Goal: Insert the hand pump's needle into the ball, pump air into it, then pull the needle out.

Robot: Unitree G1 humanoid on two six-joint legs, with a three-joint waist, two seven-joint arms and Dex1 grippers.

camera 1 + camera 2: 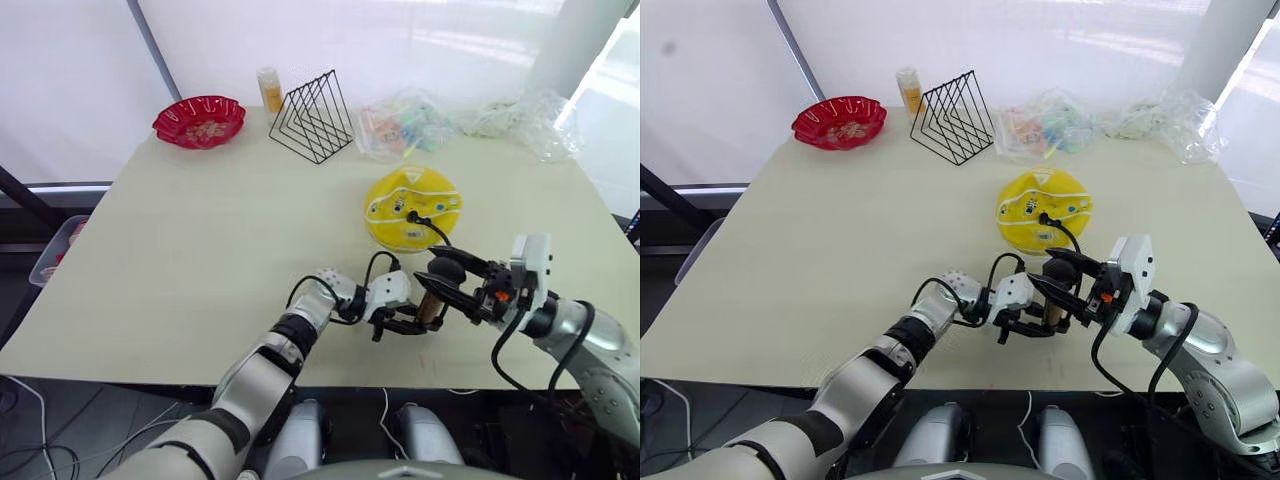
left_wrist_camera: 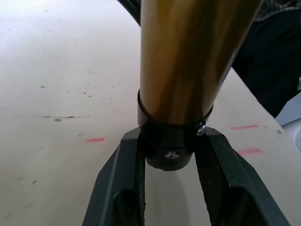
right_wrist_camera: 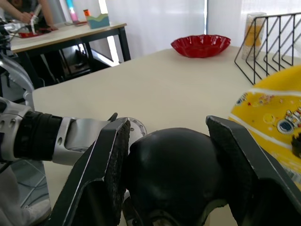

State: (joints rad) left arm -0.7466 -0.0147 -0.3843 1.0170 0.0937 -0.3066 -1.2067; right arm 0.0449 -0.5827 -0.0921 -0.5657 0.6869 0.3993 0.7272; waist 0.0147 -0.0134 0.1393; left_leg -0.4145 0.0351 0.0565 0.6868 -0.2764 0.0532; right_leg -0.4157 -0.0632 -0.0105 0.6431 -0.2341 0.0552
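Note:
The yellow ball (image 1: 412, 208) lies saggy on the table, right of centre. The pump's thin black hose (image 1: 437, 231) arcs up to a black fitting on the ball's top; the needle itself is hidden. The hand pump (image 1: 432, 305) stands nearly upright near the table's front edge. My left gripper (image 1: 400, 325) is shut on its black bottom cap (image 2: 169, 146), below the bronze barrel (image 2: 188, 56). My right gripper (image 1: 455, 280) is shut on the black handle (image 3: 171, 174) at the top, one finger on each side.
A red scalloped bowl (image 1: 198, 121) sits at the far left. A black wire rack (image 1: 314, 116) and a small bottle (image 1: 269, 89) stand at the back. Crumpled clear plastic bags (image 1: 405, 122) lie along the far right. The table's front edge (image 1: 330, 375) is close to both grippers.

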